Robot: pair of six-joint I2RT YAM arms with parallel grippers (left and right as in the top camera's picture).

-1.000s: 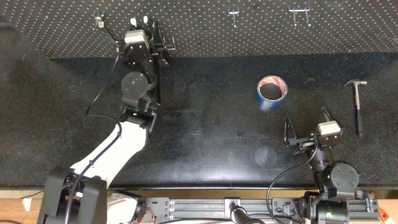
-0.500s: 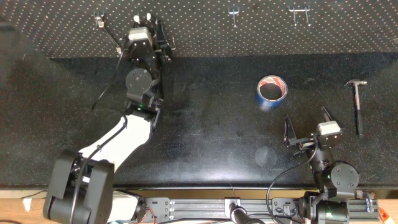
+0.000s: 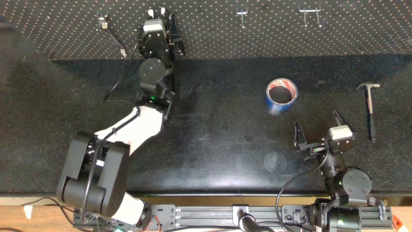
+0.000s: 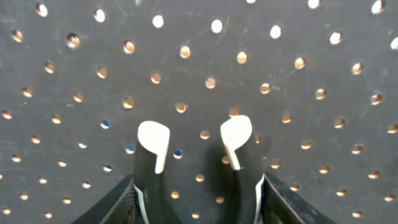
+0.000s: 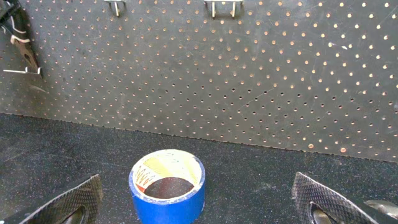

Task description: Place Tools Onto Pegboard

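From above, finds the left gripper (image 3: 157, 11) up at the dark perforated pegboard (image 3: 270, 26) along the far edge of the black table (image 3: 212, 142), beside a dark item (image 3: 114, 35) hanging on the board, too small to identify. Places the blue roll of tape (image 3: 281, 93) flat on the table right of the middle, and the small hammer (image 3: 370, 111) with dark handle and silvery head near the right edge, long axis running toward the pegboard, head at the far end. Puts the right gripper (image 3: 317, 127) on the near side of the table, between the two, fingers spread wide and holding nothing, with a bare metal hook (image 3: 241, 11) on the board beyond the tape and another further right. Through the left wrist camera, looks straight onto the pegboard holes, the two white fingertips (image 4: 153, 140) moderately apart with nothing gripped between them. Through the right wrist camera, sets the tape (image 5: 166, 186) hole upward, ahead and left of centre between the wide-open fingers, touching neither, pegboard behind it. Judges the tape the likely next pick: far nearer the right arm, ahead and slightly left of that gripper, round, so no axis to match. Reckons the hammer, off to that gripper's right, as needing a grasp across the handle.
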